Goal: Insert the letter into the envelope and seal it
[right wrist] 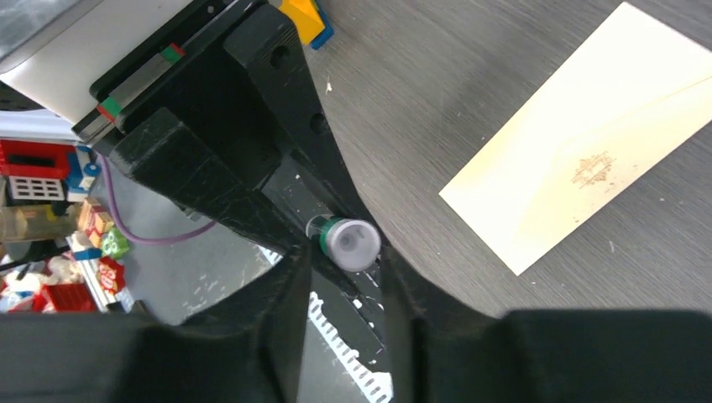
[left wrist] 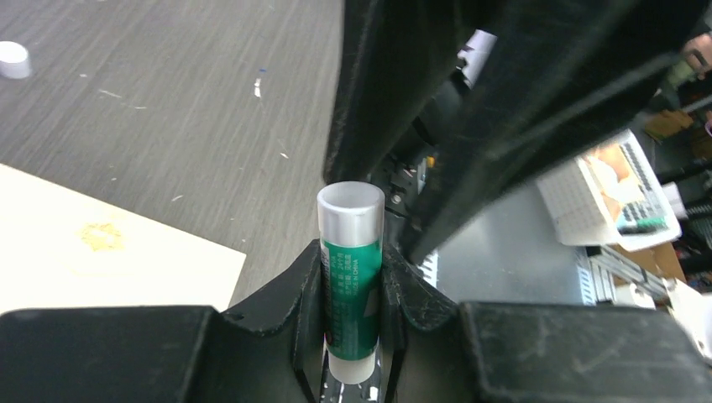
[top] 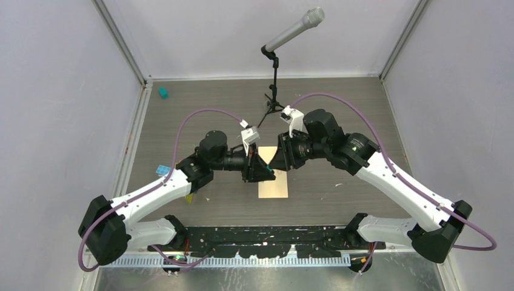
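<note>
- Top view: noted envelope flat on table, middle hidden under left gripper and right gripper, met tip to tip; microphone stand behind.
- Left wrist: found left gripper clamped on green glue stick, cap upward, right fingers crowding it.
- Right wrist: cannot tell whether right gripper grips cap or merely flanks it; envelope lying off to one side.

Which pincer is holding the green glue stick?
The left pincer: the green plastic glue stick sits clamped between its fingers. The right pincer is up at its cap.
</note>
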Action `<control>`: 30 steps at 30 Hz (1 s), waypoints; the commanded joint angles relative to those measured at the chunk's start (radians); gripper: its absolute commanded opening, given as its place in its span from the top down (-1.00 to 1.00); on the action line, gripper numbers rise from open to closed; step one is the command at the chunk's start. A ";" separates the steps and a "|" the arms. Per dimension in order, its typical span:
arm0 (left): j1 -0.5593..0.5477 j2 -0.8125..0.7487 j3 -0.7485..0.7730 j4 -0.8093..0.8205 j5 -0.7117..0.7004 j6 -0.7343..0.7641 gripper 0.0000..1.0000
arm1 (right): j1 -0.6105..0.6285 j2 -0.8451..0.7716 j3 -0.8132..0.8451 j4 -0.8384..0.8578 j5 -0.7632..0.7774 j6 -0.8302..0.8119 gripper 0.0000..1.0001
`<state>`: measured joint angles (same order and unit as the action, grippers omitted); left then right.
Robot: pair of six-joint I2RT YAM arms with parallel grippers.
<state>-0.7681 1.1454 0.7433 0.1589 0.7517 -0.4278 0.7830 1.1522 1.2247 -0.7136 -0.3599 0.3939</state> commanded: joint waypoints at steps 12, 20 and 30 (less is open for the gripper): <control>0.017 -0.021 -0.046 -0.028 -0.731 -0.343 1.00 | -0.244 -0.002 0.048 -0.075 0.386 0.149 -0.12; 0.020 -0.059 -0.059 -0.109 -0.907 -0.592 1.00 | -0.310 0.165 -0.022 0.038 0.513 0.118 -0.02; 0.020 -0.120 -0.070 -0.139 -0.956 -0.630 1.00 | -0.400 0.454 0.007 0.158 0.530 0.071 -0.02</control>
<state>-0.7513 1.0714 0.6689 0.0086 -0.1532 -1.0325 0.4065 1.5337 1.1931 -0.6418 0.1329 0.4950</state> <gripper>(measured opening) 0.248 0.506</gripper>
